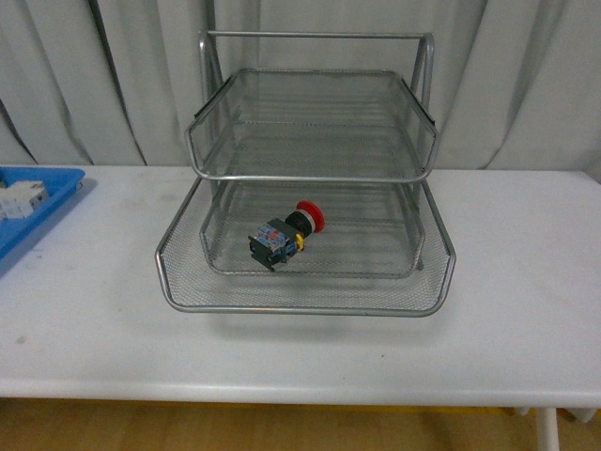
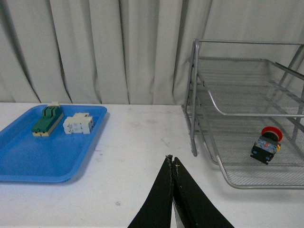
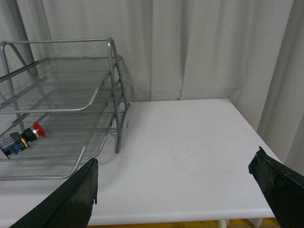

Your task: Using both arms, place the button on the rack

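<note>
The button (image 1: 285, 233), with a red cap, yellow collar and dark blue-black body, lies on its side on a lower tier of the silver wire-mesh rack (image 1: 305, 305). It also shows in the left wrist view (image 2: 266, 146) and the right wrist view (image 3: 21, 137). Neither arm shows in the front view. My left gripper (image 2: 171, 158) is shut and empty, above the white table to the left of the rack (image 2: 194, 97). My right gripper (image 3: 175, 164) is wide open and empty, above the table to the right of the rack (image 3: 115, 90).
A flat blue tray (image 2: 28, 159) lies on the table's left side with a green block (image 2: 46, 120) and a white block (image 2: 78, 123) in it; it shows at the left edge of the front view (image 1: 28, 221). Grey curtains hang behind the table.
</note>
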Available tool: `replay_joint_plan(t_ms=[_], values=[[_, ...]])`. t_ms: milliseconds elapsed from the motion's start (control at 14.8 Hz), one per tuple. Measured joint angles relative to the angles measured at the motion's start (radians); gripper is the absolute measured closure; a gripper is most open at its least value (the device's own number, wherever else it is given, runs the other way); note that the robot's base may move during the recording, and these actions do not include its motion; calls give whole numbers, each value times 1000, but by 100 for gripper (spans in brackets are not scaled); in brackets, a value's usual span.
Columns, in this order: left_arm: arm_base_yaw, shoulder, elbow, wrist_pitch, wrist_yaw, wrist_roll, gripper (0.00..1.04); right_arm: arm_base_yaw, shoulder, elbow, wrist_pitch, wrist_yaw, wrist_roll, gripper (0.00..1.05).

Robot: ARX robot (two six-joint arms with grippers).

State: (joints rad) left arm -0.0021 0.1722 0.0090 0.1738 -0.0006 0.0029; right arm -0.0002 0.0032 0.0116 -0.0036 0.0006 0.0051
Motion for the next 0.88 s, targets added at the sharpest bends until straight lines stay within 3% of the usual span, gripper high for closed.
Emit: replay_joint_plan(t_ms=[135,270,743,810,878], values=[[0,-167,0,-172,1,0,103,0,0,0,0,0,0,6],[0,-164,0,-181,0,0,103,0,0,0,0,0,0,6],[0,-164,0,-178,0,-1,16,0,0,0,-1,0,0,6],[0,-164,0,-178,0,0,5,-31,68,47,-138,-107,-33,6],[0,-164,0,-177,0,-1,8,-34,218,94,-115,-179,-50,6]])
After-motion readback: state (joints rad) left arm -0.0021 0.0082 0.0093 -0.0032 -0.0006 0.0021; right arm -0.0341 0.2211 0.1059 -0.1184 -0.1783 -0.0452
